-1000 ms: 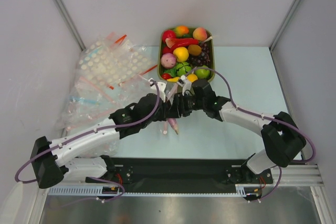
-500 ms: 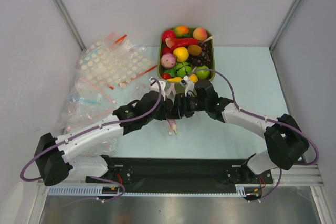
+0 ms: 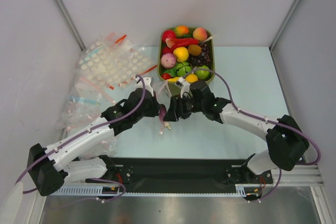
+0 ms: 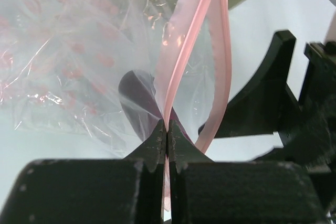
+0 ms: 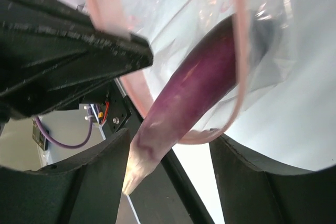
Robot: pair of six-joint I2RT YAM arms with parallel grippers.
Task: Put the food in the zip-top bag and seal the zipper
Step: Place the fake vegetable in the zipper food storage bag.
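Table, pale blue-green, carries everything. The left arm and right arm reach in from the near edge and meet at the middle of the table. A heap of dotted bags lies at the far left. An olive-green tub stands at the far edge, filled with bright glossy food.

The zip-top bag hangs between the two grippers, just on the near side of the tub. It is thin, clear, crinkled film with glints of light, and in the top view it is hard to make out at all. Its mouth gapes, and the eggplant lies slantwise through that opening. The eggplant is glossy deep purple, fading to a pale pinkish tip that sticks out of the bag. The left wrist view shows it as a dark shape behind the film. From above, its purple body and pale end are both plain.

The zipper, a pale pink-red strip, runs as one loop around the mouth.

The left gripper is pinched tight on one zipper strip, fingers meeting on it. The right gripper stands wide, with the eggplant passing between its fingers. Whether either finger touches the eggplant is unclear.
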